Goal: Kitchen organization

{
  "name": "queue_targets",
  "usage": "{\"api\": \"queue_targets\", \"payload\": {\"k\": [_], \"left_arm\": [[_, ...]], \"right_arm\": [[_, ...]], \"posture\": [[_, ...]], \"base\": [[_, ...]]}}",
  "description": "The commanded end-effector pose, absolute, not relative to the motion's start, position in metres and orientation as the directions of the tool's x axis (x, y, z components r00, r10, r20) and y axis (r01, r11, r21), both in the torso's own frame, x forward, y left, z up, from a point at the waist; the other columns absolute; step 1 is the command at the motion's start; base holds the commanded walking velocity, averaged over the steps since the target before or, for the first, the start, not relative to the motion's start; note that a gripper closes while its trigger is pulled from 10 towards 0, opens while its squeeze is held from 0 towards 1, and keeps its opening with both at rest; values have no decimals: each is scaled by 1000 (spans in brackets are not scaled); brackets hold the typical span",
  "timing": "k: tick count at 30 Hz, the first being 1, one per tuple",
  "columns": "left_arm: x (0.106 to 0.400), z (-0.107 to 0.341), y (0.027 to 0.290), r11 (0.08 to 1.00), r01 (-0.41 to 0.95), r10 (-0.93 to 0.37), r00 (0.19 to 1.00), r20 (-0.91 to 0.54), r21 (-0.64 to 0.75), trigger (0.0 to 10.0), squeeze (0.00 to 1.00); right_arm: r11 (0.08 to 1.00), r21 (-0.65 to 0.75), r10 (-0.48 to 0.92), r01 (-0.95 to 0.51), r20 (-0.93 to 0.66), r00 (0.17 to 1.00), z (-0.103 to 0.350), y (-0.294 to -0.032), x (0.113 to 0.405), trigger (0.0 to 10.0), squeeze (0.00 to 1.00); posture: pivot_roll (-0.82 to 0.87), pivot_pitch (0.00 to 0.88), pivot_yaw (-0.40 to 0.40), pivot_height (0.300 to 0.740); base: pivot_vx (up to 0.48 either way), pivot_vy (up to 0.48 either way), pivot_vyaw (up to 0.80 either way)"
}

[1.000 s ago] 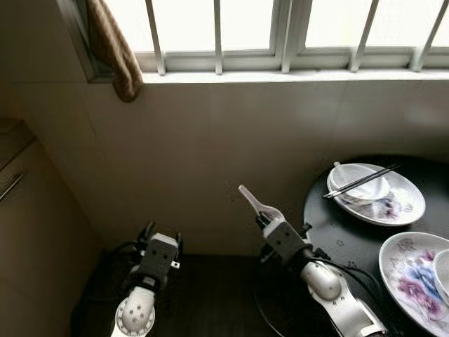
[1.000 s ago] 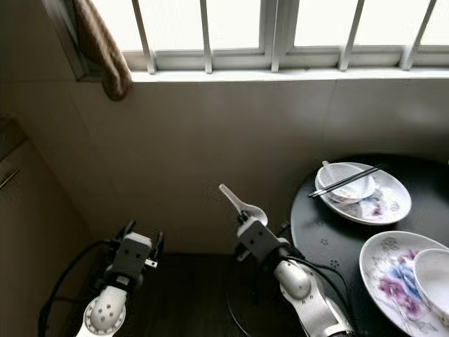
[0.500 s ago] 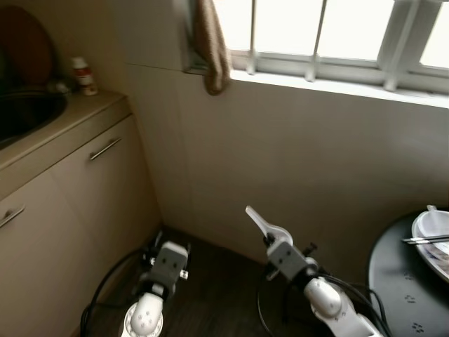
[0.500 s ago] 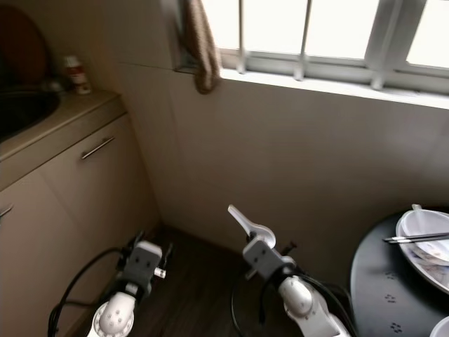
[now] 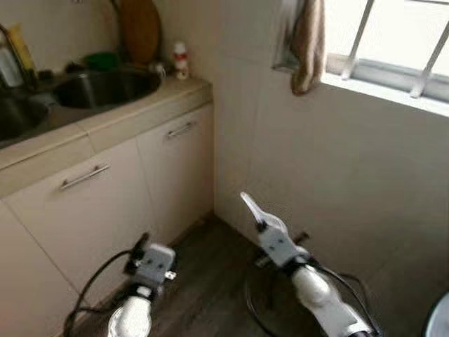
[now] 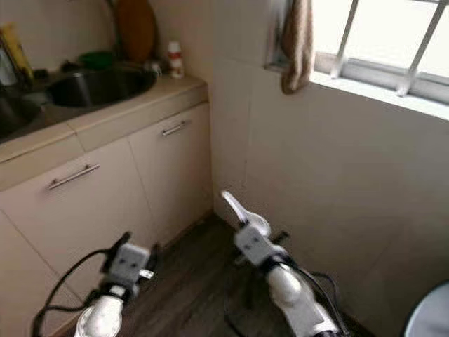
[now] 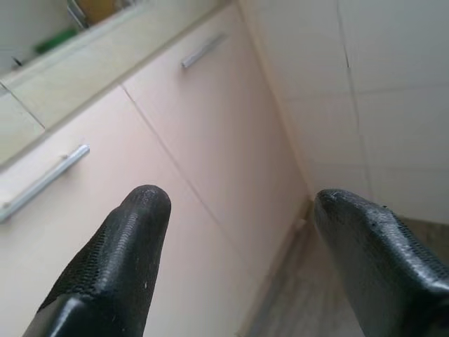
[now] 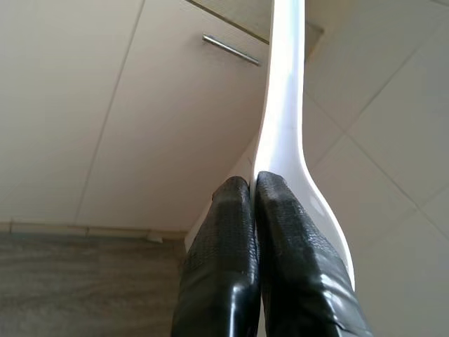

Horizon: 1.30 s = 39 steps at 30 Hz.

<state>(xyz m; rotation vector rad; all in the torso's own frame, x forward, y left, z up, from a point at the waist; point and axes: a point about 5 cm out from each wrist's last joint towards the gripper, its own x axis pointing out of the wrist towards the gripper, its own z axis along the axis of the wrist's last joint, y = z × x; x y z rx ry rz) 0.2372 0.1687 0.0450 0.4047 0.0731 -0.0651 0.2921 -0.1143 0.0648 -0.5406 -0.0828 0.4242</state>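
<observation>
Gripping a white spoon [image 5: 260, 215] by its bowl end, the right gripper [image 5: 265, 227] is holding it low in the near middle of the left eye view, handle slanting up and to the left toward the cabinets. Far to the left, the sink [image 5: 105, 86] is sitting in the counter [image 5: 144, 105], with a small bottle [image 5: 181, 60] and a wooden board [image 5: 139, 28] behind it, and a cloth [image 5: 308, 43] is hanging by the window on the right. The left gripper [image 5: 144, 247] is hanging low on the near left, carrying nothing.

The right eye view is giving the same layout, the spoon well apart from the sink, with cabinet doors [image 6: 126, 182] between them.

In the left wrist view, the two fingers [image 7: 123, 260] are standing spread wide, facing a cabinet handle [image 7: 42, 184].

In the right wrist view, the fingers [image 8: 231, 267] are pressing tightly together on the spoon, its handle rising past them.

Judging by this, the robot is carrying the spoon toward the sink; the next move is calling for closing in on the counter and lifting the spoon over the rim.
</observation>
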Motion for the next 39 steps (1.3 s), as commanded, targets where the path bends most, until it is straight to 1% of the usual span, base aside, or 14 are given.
{"api": "queue_targets", "payload": {"k": [1,4,9,13,19,23,28,29,34,36,39], "left_arm": [[240,52,160,924,81,-71,997,-39,373,10000,0],[242,56,161,925,60,-59,998,-14,376,10000,0],[247,69,164,928,13,-38,998,59,373,10000,0],[249,74,167,928,-11,-21,996,82,373,10000,0],[251,81,168,927,-34,-10,993,116,373,10000,0],[253,87,169,928,-61,6,989,151,367,10000,0],[255,94,171,926,-103,37,982,185,364,10000,0],[255,96,173,923,-116,47,980,192,366,10000,0],[256,98,175,921,-131,59,978,201,367,10000,0],[257,100,175,920,-142,67,975,210,365,10000,0],[257,102,175,920,-148,71,973,218,362,10000,0]], "right_arm": [[792,-512,373,-334,-28,927,64,-126,292,10000,0],[799,-509,378,-321,11,926,72,-123,295,10000,0],[811,-528,369,-254,124,921,92,-121,301,10000,0],[821,-519,373,-238,171,912,100,-120,302,10000,0],[801,-549,405,-240,202,892,108,-113,302,10000,0],[770,-591,443,-240,224,868,115,-104,301,10000,0],[785,-568,460,-248,267,847,125,-99,301,10000,0],[799,-546,464,-250,297,834,134,-97,302,10000,0],[804,-540,469,-248,319,823,144,-94,305,10000,0],[775,-586,489,-236,321,811,148,-92,306,10000,0],[780,-578,488,-239,323,811,149,-92,306,10000,0]], "posture": [[-20,0,1,740],[-21,0,1,740],[-20,0,1,740],[-19,0,1,740],[-19,0,0,740],[-18,0,-1,740],[-20,0,-1,740],[-21,0,-2,740],[-24,0,-1,740],[-25,0,-1,740],[-24,0,-3,740]], "base": [[300,0,0],[330,0,0],[382,0,0],[343,0,0],[333,0,0],[337,0,800],[335,0,800],[334,0,0],[335,0,0],[336,0,800],[335,0,800]]}}
